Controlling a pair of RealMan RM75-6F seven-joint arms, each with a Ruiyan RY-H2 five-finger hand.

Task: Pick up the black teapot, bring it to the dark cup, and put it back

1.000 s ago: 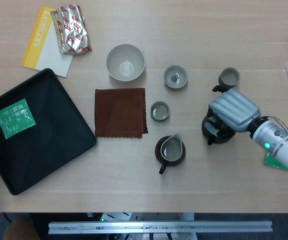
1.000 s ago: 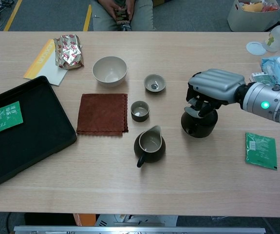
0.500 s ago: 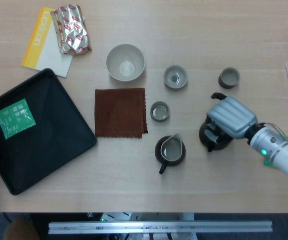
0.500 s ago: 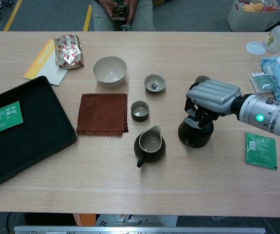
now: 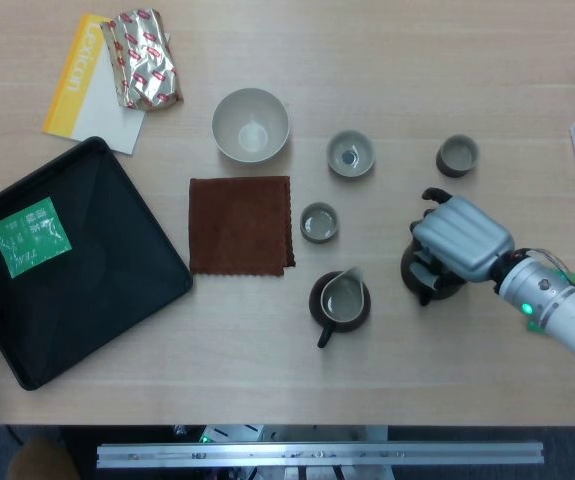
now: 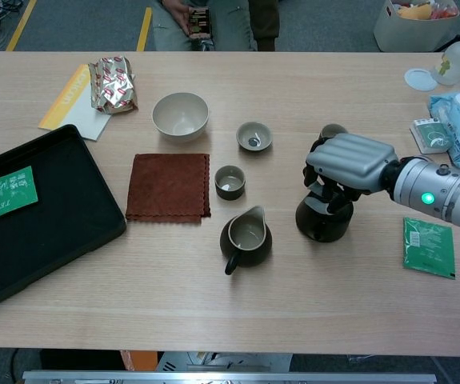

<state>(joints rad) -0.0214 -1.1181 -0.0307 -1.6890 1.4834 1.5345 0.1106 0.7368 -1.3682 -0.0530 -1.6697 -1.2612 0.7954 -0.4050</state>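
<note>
Fingers (image 6: pixel 323 190) of right hand (image 6: pixel 346 162) closed over black teapot (image 6: pixel 322 221), just beside pitcher (image 6: pixel 246 236), dark cup (image 5: pixel 457 155) beyond. Ceramic, likely heavy, slippery, fragile; best gripped at handle.

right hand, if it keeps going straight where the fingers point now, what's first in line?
The right hand grips the black teapot, its fingers pointing toward the small grey bowl. That bowl likely comes first, though depth is unclear.

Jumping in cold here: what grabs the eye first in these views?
The grey right hand stands out most, draped over the black teapot right of centre, fingers curled around its top. A large black tray holding a green packet fills the left, and a brown cloth lies mid-table.
</note>
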